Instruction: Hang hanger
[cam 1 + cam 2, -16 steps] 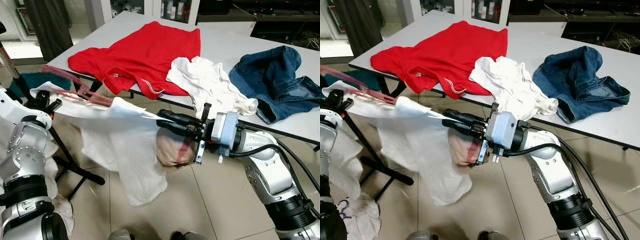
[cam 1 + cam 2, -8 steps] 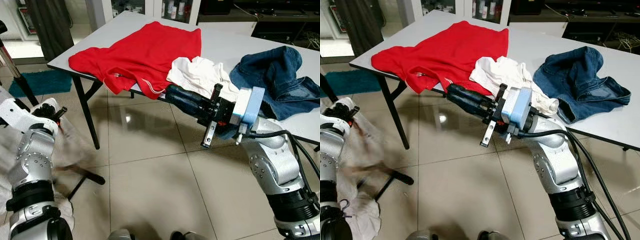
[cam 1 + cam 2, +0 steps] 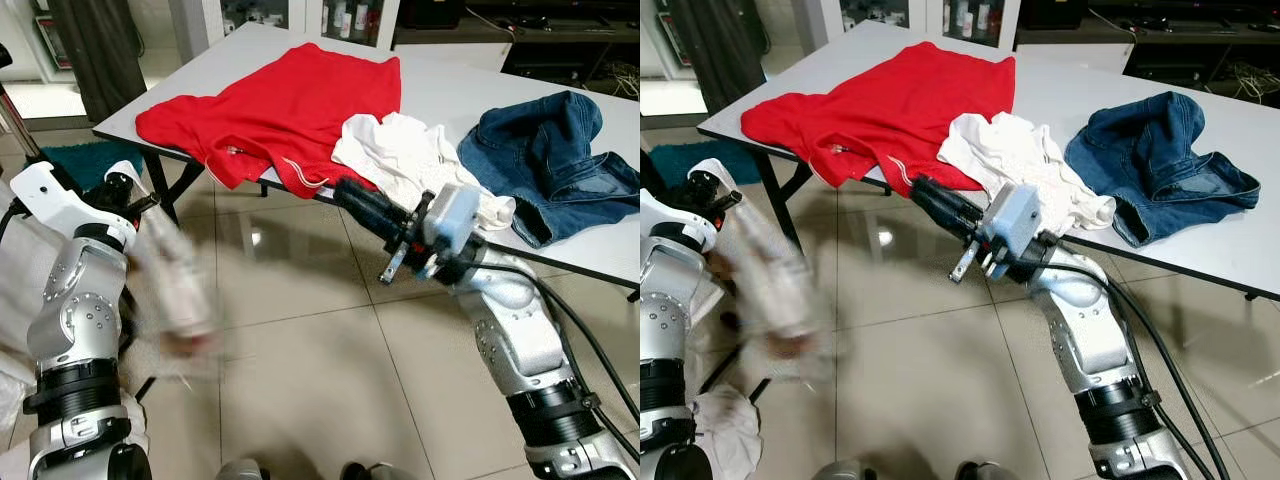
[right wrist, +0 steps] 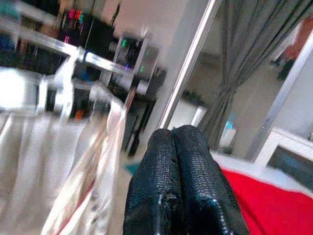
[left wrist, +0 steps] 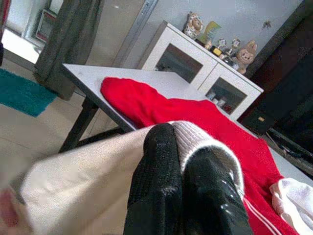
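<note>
A white garment (image 3: 180,290) is held by the left gripper (image 5: 183,169), whose two black fingers are pressed together on the cloth's ribbed edge, as seen in the left wrist view. In the head views the garment hangs below that gripper as a motion-blurred pale shape with a reddish smear in it, low on the robot's left over the tiled floor (image 3: 320,360). The hanger itself cannot be made out clearly; only that blurred pinkish streak inside the cloth is visible.

The right gripper (image 3: 350,195) is raised in front of the table's near edge, its fingers pressed together with nothing between them, just below the red shirt (image 3: 280,105). In the right wrist view a blurred pale cloth on a thin clear bar (image 4: 93,147) and an upright metal pole (image 4: 188,63) are seen beyond the closed fingertips.

On the white table (image 3: 450,85) three items are laid: the red shirt spread across the left part, a crumpled white cloth (image 3: 410,160) in the middle touching the shirt's hem, and a heap of blue jeans (image 3: 555,160) to the right, just beside the white cloth. A dark table leg (image 3: 160,180) stands close behind the left arm. A teal mat (image 3: 75,158) lies on the floor beyond it, and a dark curtain (image 3: 100,50) hangs further back. More white fabric (image 3: 725,430) is piled at the robot's left side.
</note>
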Robot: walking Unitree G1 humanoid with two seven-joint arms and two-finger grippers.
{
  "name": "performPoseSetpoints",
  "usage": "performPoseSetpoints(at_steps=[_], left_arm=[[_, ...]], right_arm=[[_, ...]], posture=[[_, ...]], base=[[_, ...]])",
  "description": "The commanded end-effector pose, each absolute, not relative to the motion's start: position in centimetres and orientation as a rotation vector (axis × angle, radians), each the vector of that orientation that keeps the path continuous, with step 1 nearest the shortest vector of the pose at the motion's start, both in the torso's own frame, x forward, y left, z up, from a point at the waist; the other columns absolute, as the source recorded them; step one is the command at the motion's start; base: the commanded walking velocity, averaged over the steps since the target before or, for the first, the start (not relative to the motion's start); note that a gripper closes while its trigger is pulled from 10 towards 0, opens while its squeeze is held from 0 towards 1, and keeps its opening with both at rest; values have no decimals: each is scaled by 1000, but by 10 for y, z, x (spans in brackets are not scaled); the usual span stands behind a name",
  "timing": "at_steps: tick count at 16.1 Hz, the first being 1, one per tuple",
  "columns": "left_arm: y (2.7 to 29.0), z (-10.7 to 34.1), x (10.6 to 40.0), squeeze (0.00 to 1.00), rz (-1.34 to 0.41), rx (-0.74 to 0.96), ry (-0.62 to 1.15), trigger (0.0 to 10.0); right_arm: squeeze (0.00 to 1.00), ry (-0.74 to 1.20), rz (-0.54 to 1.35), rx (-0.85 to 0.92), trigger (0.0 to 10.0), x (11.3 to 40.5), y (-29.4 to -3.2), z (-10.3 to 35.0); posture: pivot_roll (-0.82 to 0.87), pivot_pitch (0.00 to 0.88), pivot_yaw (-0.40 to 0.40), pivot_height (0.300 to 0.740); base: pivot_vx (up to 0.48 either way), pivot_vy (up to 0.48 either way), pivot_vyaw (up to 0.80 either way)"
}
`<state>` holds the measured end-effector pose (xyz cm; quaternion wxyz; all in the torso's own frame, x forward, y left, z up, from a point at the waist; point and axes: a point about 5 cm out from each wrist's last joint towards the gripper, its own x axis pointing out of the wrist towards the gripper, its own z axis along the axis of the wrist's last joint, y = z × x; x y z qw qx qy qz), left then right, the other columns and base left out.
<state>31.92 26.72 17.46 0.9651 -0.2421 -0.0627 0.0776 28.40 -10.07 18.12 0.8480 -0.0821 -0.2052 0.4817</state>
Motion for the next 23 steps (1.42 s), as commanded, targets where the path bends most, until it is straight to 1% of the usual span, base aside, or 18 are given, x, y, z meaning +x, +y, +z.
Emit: performPoseSetpoints(at_steps=[1, 3, 5, 7, 9, 10, 14, 16, 18, 20, 21, 22, 23], left_arm=[[268, 192, 320, 0, 147, -467, -184, 10000], [269, 203, 321, 0, 140, -454, -217, 10000], [266, 212, 322, 0, 127, -446, -246, 10000], [265, 218, 324, 0, 121, -451, -264, 10000], [262, 224, 328, 0, 113, -456, -277, 10000], [259, 226, 333, 0, 103, -459, -281, 10000], [252, 224, 342, 0, 78, -439, -259, 10000], [245, 216, 348, 0, 48, -399, -212, 10000], [242, 215, 354, 0, 21, -338, -186, 10000], [234, 221, 356, 0, -45, -232, -186, 10000], [232, 223, 357, 0, -67, -208, -187, 10000], [224, 225, 355, 0, -163, -60, -175, 10000], [220, 226, 353, 0, -220, 37, -179, 10000]], right_arm=[[0, -362, 1040, -224, 10000, 281, -101, 161], [0, -276, 1030, -266, 10000, 279, -105, 139], [0, -225, 949, -310, 10000, 288, -115, 129], [0, -231, 874, -296, 10000, 296, -126, 136], [0, -255, 890, -290, 10000, 295, -129, 143], [0, -244, 943, -295, 10000, 290, -123, 141], [0, -189, 1005, -274, 10000, 282, -103, 124], [0, -75, 1065, -257, 10000, 275, -89, 103], [0, 12, 1066, -306, 10000, 272, -84, 83], [0, 4, 958, -315, 10000, 280, -87, 81], [0, -5, 934, -317, 10000, 282, -87, 83], [0, -44, 866, -342, 10000, 290, -91, 90], [0, -54, 856, -368, 10000, 293, -93, 91]], posture=[[112, 11, 1, 740], [112, 11, -1, 740], [109, 11, -1, 740], [101, 13, 0, 740], [92, 12, 1, 740], [82, 12, 1, 740], [78, 19, 2, 740], [76, 31, 2, 740], [78, 43, 10, 740], [80, 48, 11, 740], [80, 48, 11, 740], [76, 47, 9, 740], [74, 46, 7, 740]], base=[[0, 0, 0], [0, 0, 0], [0, 0, 0], [0, 0, 0], [0, 0, 0], [0, 0, 0], [0, 0, 0], [0, 0, 0], [0, 0, 0], [0, 0, 0], [0, 0, 0], [0, 0, 0], [0, 0, 0]])
